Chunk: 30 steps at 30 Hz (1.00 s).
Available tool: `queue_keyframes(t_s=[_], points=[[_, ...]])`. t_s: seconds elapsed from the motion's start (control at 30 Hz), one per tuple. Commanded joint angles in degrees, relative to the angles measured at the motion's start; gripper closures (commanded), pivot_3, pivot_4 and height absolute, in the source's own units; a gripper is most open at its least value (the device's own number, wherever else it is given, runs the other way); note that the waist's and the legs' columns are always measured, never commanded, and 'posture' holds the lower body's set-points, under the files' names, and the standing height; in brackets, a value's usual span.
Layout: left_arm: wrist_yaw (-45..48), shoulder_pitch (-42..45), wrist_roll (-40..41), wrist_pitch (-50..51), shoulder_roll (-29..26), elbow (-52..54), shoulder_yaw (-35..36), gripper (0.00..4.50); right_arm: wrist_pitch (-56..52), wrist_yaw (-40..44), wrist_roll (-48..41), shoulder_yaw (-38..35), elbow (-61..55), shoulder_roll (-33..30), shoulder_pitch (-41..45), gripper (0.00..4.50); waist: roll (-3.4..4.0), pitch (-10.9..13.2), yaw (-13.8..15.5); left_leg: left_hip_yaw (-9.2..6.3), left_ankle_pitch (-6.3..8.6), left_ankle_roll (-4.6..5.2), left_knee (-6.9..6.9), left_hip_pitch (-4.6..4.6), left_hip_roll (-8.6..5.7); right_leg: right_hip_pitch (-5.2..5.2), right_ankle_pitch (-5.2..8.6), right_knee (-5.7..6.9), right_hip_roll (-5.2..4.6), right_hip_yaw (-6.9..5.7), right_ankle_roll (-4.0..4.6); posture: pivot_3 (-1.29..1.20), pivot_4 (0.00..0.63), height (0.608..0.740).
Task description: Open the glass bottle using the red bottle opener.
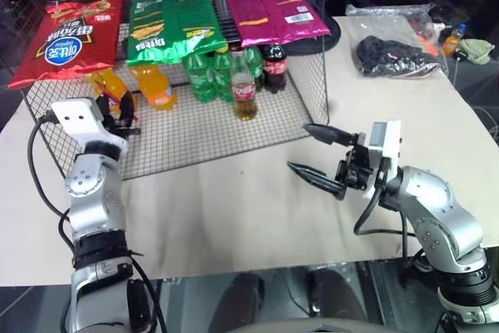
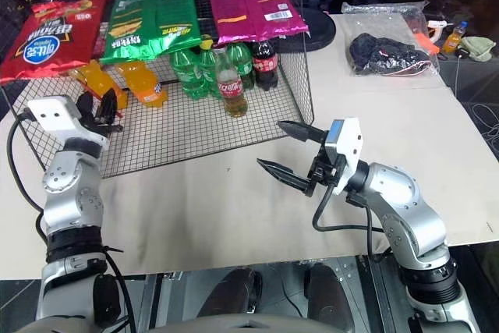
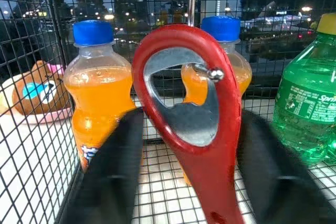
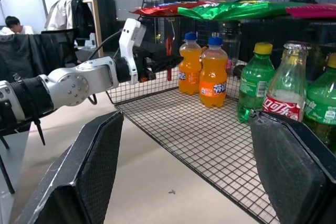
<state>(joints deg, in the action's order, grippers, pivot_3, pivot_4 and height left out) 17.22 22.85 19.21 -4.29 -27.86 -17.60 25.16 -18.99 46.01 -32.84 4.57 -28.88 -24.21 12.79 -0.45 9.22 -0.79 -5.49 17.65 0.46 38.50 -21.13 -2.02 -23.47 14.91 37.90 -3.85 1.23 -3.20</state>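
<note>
red opener between the left fingers, bottle waiting on the wire shelf

the flat red bottle opener [image 3: 202, 129], glossy, with a rounded ring head and a metal-lined oval hole, hangs from a small hook inside the black wire-mesh rack [image 1: 195, 134]. the left gripper [image 3: 191, 182] has its matte black fingers either side of the handle; whether they touch it, i cannot tell. the small clear glass bottle [image 1: 244, 90] of amber drink with a red label stands upright on the mesh floor, beside green plastic bottles [image 1: 207, 76]. the right gripper [image 1: 316, 152] hovers over the table, its tapered fingers spread wide, holding nothing.
</note>
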Motion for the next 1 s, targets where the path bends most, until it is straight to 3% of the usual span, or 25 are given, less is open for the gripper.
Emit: queue_keyframes(t_s=[0.03, 0.07, 0.23, 0.6, 1.0], points=[[0.1, 1.4, -0.1, -1.9, -0.3, -0.1, 0.3, 4.23, 1.8, 0.5, 0.1, -0.2, -0.7, 0.2, 0.0, 0.63, 0.0, 0.0, 0.0, 0.0, 0.0, 0.0, 0.01, 0.0, 0.0, 0.0, 0.0, 0.01, 0.0, 0.0, 0.0, 0.0, 0.15, 0.74], [0.1, 1.5, -0.1, -2.1, -0.2, -0.2, 0.2, 4.45, 2.0, 0.5, 0.1, -0.2, -0.6, 0.1, 0.0, 0.63, -0.01, 0.0, 0.0, 0.0, 0.0, 0.0, 0.01, 0.0, 0.0, 0.0, 0.0, 0.02, 0.0, 0.0, 0.0, 0.0, 0.15, 0.74], [-1.0, 1.0, -1.5, -3.9, 0.0, 0.2, -0.1, 4.45, 2.7, 1.1, 0.6, -0.3, 0.0, 0.1, -0.4, 0.63, -0.03, 0.0, 0.1, -0.01, 0.0, 0.0, 0.04, -0.01, 0.0, 0.0, 0.0, 0.03, 0.0, -0.01, 0.0, 0.0, 0.15, 0.74], [-15.7, -3.5, -17.9, -11.5, 0.5, 6.0, -2.1, 4.45, 3.8, 2.0, 1.0, -0.3, 1.3, 0.0, -0.9, 0.63, -0.06, 0.0, 0.1, -0.01, 0.0, 0.0, 0.04, -0.04, -0.01, -0.02, 0.0, 0.03, -0.01, 0.0, 0.0, 0.0, 0.15, 0.74], [-28.7, -9.8, -30.6, -11.4, 1.3, 12.6, -2.2, 4.45, 4.1, 2.7, 0.9, -0.9, 1.9, -0.6, -1.3, 0.63, -0.11, -0.1, 0.1, 0.05, 0.0, 0.0, 0.03, -0.07, -0.01, -0.1, 0.0, 0.07, -0.02, 0.06, 0.0, 0.0, 0.15, 0.74]])
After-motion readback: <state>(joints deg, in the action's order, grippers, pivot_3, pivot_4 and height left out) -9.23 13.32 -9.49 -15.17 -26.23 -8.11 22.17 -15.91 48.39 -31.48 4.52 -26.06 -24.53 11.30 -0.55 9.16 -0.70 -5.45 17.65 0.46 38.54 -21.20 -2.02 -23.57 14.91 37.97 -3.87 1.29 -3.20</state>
